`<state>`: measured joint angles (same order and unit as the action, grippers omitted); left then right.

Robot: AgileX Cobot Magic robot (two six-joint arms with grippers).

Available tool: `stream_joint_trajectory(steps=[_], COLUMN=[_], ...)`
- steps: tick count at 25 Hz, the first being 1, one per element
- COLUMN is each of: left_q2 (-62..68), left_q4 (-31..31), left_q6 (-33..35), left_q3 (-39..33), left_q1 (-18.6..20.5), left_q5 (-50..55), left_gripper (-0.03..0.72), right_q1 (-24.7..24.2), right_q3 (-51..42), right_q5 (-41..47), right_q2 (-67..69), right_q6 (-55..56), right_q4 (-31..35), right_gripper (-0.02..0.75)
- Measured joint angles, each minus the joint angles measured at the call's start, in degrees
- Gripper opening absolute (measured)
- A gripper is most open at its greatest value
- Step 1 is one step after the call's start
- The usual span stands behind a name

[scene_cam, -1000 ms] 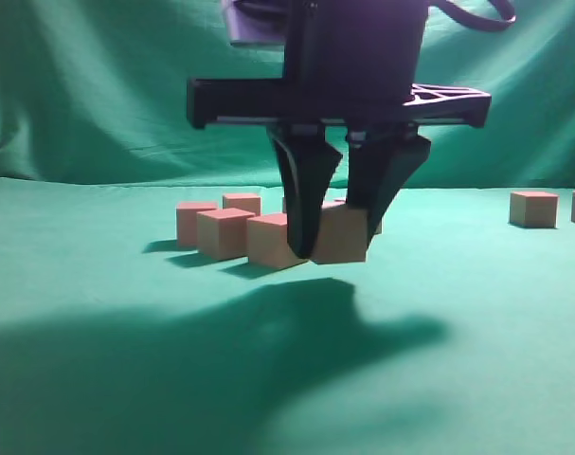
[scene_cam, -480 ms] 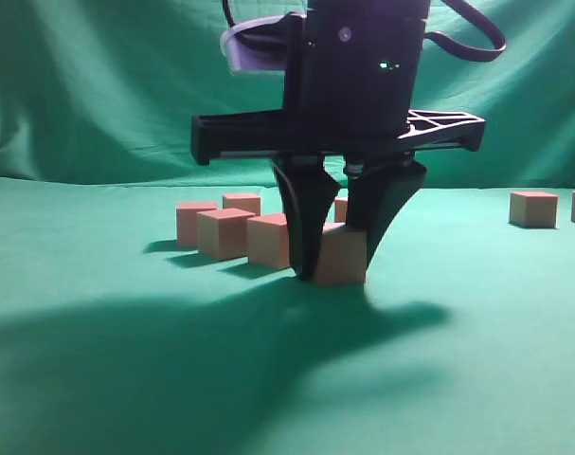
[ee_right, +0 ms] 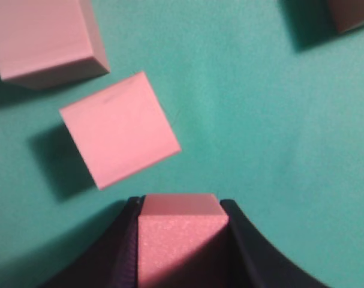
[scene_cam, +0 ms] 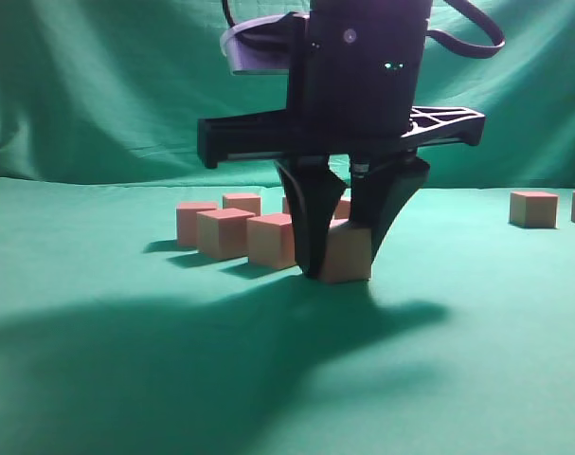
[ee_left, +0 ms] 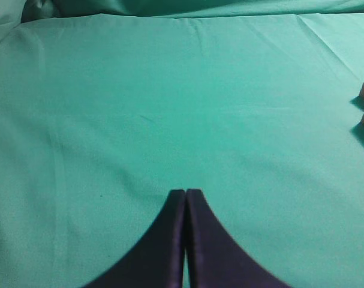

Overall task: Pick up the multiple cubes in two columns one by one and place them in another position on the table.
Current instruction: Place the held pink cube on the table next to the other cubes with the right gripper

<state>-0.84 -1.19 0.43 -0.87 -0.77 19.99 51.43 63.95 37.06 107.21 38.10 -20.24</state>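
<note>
Black right gripper (scene_cam: 340,261) clamped on a small matte pinkish-tan cube (scene_cam: 348,256), down on the smooth green cloth table (scene_cam: 476,360), just beside three more identical cubes (scene_cam: 224,232) in a row. Black left gripper (ee_left: 186,198) pressed shut, empty, above bare cloth.
</note>
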Motion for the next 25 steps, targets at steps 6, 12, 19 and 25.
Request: stream_joint_trajectory(steps=[6,12,19,25], left_q2=[0.0,0.0,0.0,0.0], left_q4=[0.0,0.0,0.0,0.0], left_q6=[0.0,0.0,0.0,0.0], left_q3=[0.0,0.0,0.0,0.0], left_q1=[0.0,0.0,0.0,0.0], left_q5=[0.0,0.0,0.0,0.0], left_gripper=[0.0,0.0,0.0,0.0], right_q1=[0.0,0.0,0.0,0.0], right_q3=[0.0,0.0,0.0,0.0], right_q5=[0.3,0.9,4.2,13.8], right_q2=[0.0,-0.4,-8.9,-21.8], right_q6=[0.0,0.0,-0.1,0.1], right_q4=[0.0,0.0,-0.8,-10.2], right_gripper=[0.26,0.588,0.631,0.496])
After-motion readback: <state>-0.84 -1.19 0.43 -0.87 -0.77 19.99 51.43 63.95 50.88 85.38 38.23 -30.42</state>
